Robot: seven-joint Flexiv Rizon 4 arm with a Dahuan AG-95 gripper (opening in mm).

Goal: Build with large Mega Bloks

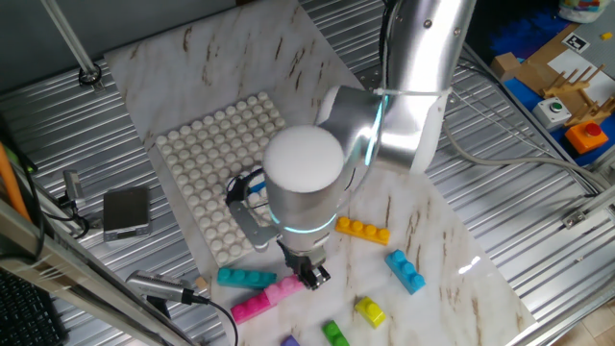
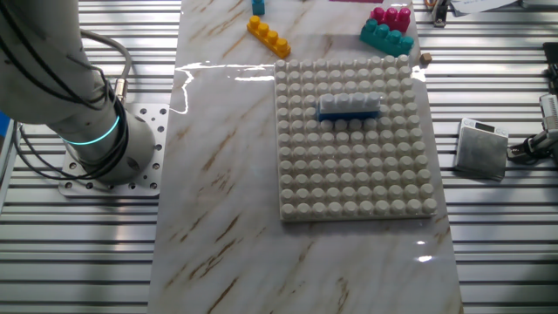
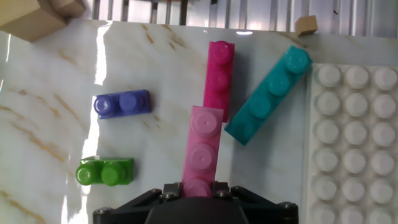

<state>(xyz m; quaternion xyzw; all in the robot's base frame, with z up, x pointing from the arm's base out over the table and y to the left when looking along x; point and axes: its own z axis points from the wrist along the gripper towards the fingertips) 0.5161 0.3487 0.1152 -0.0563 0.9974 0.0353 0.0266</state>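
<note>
In the hand view my gripper [image 3: 199, 188] is shut on the near end of a light pink Mega Blok [image 3: 203, 146], which points away from me and covers the near tip of a magenta brick [image 3: 219, 74]. A teal brick [image 3: 268, 93] lies slanted just to its right, against the white studded baseplate [image 3: 354, 137]. One fixed view shows the gripper [image 1: 310, 273] holding the pink brick [image 1: 285, 287] up above the table, to the right of the teal brick [image 1: 244, 278] and the magenta one [image 1: 252, 307]. A blue brick with a white top [image 2: 349, 105] is pressed onto the baseplate [image 2: 349, 174].
Loose on the marble lie a purple brick [image 3: 122, 104], a green one [image 3: 106, 172], an orange one [image 1: 362, 230], a blue one [image 1: 405, 270] and a yellow one [image 1: 370, 309]. A small wooden cube [image 3: 305, 25] and a grey box [image 1: 126, 211] sit beyond the baseplate.
</note>
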